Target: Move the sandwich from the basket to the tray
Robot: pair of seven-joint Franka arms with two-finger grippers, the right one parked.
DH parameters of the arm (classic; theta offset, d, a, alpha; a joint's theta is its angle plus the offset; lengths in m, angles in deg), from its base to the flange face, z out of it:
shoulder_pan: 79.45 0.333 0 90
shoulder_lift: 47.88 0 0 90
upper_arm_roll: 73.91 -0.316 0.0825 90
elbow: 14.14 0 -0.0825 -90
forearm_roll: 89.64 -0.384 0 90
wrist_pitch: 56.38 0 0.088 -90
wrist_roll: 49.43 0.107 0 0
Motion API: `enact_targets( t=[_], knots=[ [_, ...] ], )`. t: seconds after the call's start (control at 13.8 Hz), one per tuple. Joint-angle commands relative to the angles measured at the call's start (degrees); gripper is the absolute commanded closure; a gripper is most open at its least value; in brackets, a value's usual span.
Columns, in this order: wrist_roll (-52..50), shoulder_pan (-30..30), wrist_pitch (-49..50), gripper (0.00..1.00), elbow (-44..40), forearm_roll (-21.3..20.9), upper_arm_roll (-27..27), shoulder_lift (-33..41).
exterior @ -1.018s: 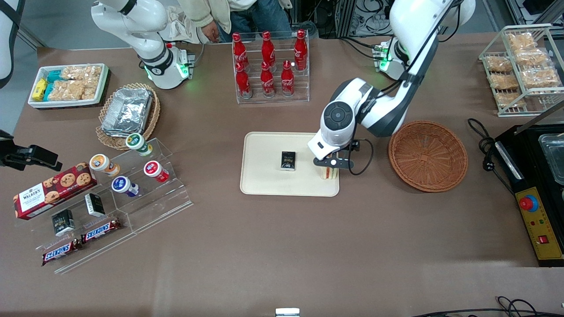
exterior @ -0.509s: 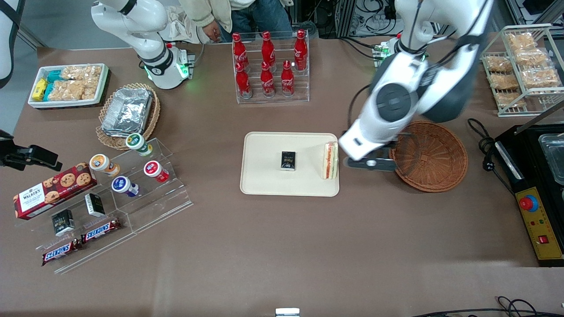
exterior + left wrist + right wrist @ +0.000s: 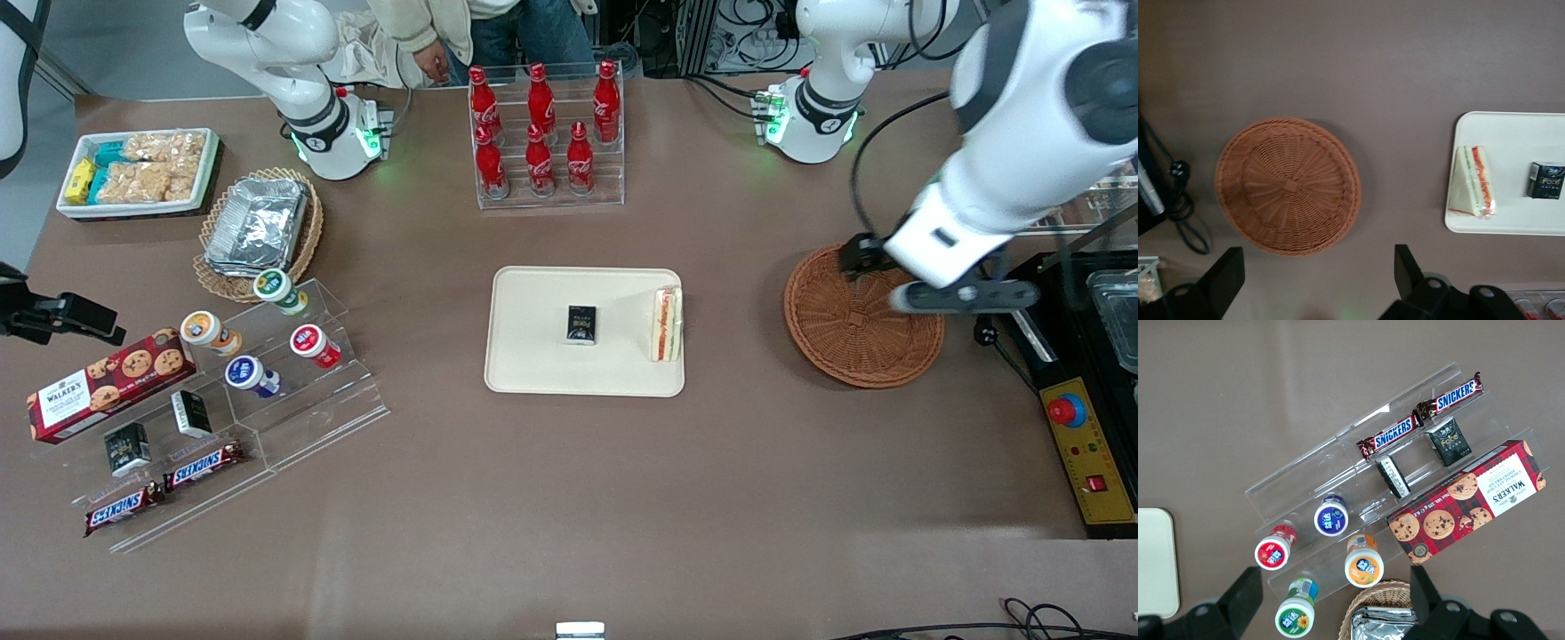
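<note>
The sandwich (image 3: 666, 324) (image 3: 1473, 183) stands on its edge on the cream tray (image 3: 533, 356) (image 3: 1511, 133), at the tray's end nearest the basket, filling stripes facing up. The reddish-brown wicker basket (image 3: 862, 316) (image 3: 1288, 187) holds nothing. My gripper (image 3: 965, 296) (image 3: 1317, 265) hangs high over the basket's rim toward the working arm's end of the table. It is open, with nothing between its black fingers (image 3: 1228, 272).
A small black box (image 3: 582, 324) (image 3: 1545, 180) lies mid-tray. A rack of red cola bottles (image 3: 544, 133) stands farther from the camera than the tray. A black machine with a red button (image 3: 1080, 391) and a cable (image 3: 973, 293) lie beside the basket.
My gripper let go of the sandwich on the tray, rose and swung away over the basket toward the working arm's end. The sandwich stays where it was set.
</note>
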Motion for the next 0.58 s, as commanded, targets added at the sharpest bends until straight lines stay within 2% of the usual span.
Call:
enact_targets(
  t=[0.0,0.22,0.51],
  knots=[
    [1.3,-1.5,1.1,0.0,1.6,0.8,-3.5,4.0],
    [5.0,-1.5,1.6,0.0,3.8,3.4,-7.2,8.7],
    [6.1,-1.6,3.4,0.0,2.0,4.0,-8.0,8.2]
  ],
)
